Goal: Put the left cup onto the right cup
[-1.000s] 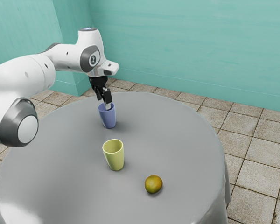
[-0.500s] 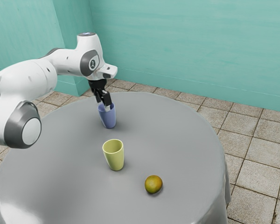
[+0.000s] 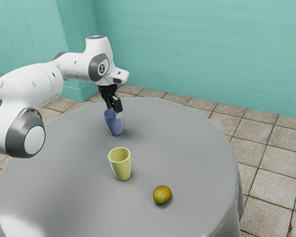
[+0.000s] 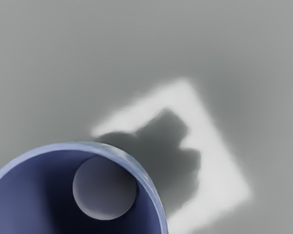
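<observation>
The gripper (image 3: 115, 106) stands at the rim of the blue cup (image 3: 114, 124), on the rim's 3 o'clock side as the exterior view shows it. It comes down on the cup from above. Whether it is clamped on the cup's wall or only poised at it, I cannot tell.

The blue cup stands upright with its mouth up, on the far part of the round grey surface (image 3: 197, 148), and its foot looks to be resting there. In the wrist view the same cup (image 4: 34, 195) lies just under the hand, open mouth toward the camera and its round floor plain inside. The hand's shadow falls on the surface (image 4: 88, 58) beside it.

The coming move turns on where the second cup lies. In the exterior view the yellow-green cup (image 3: 120, 165) stands at about 6 o'clock from the blue one, nearer the camera and well apart from it. It too is upright with its mouth open, so both long axes are vertical and parallel.

By my judgement the blue cup must go straight up, travel toward 6 o'clock without tipping, and come down centred over the yellow-green rim. A slight lean or offset would likely catch that rim and knock the cup over.

A small round fruit (image 3: 162, 195) sits at about 4 o'clock from the yellow-green cup, apart from it and off the line between the two cups.
</observation>
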Robot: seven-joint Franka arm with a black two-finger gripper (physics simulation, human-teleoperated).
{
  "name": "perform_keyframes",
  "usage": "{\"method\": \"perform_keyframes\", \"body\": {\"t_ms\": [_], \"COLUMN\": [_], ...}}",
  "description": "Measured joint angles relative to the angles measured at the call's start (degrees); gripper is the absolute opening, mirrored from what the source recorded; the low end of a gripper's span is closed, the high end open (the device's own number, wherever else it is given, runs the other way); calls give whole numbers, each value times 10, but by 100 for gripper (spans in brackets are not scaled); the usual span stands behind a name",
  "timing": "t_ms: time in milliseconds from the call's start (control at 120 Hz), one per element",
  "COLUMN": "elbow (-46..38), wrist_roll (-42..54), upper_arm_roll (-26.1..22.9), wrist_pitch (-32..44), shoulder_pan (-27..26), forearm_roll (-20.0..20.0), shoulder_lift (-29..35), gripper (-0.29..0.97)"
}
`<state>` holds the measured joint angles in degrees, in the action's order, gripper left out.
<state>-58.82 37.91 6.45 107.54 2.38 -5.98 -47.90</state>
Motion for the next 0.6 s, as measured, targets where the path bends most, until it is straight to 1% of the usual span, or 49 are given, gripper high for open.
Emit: {"method": "perform_keyframes", "body": {"t_ms": [508,600], "elbow": [-1,-1], "wrist_roll": [0,0], "upper_arm_roll": [-6,-6], "wrist_pitch": [5,5], "shoulder_pan": [-1,-1], "forearm_roll": [0,0], "shoulder_lift": [-25,-29], "gripper": [65,64]}}
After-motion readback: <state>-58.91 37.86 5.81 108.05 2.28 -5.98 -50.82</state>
